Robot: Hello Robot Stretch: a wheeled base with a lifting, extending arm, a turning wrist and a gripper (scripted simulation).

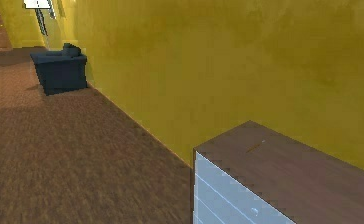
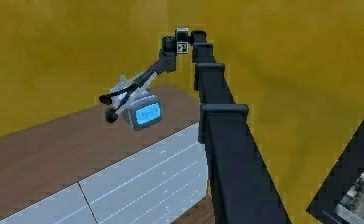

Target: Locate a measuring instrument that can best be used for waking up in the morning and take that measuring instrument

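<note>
Alarm clock (image 2: 145,113), small grey blue-faced box, at gripper (image 2: 112,105), near edge of brown-topped white dresser (image 2: 50,155); hold cannot be told; pickup step, next lift clear.

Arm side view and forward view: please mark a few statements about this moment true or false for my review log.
1. A small clock with a blue face shows at the gripper, over the dresser. True.
2. The dresser has a brown top and pale drawers. True.
3. The wall behind the dresser is white. False: the wall is yellow.
4. A red sofa stands against the wall in the forward view. False: it is a dark blue armchair.
</note>
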